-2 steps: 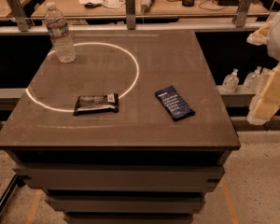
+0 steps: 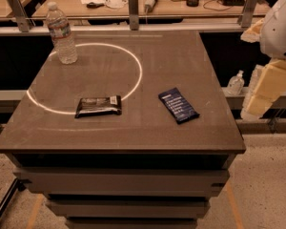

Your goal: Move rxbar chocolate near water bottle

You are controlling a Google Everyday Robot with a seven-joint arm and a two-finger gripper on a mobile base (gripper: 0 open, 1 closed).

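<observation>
- The rxbar chocolate [image 2: 98,106] lies flat at the table's [image 2: 181,56] 8 o'clock, touching the white ring [image 2: 141,73].
- The water bottle [image 2: 62,34] stands at 11 o'clock, well apart.
- The gripper [image 2: 263,92] hangs beyond the 3 o'clock edge; it is open.

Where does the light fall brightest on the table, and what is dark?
Camera view: a bright ring marks the dark table, from water bottle to rxbar chocolate; shelves beneath lie in shadow; the gripper, off its right side, is lit pale.
</observation>
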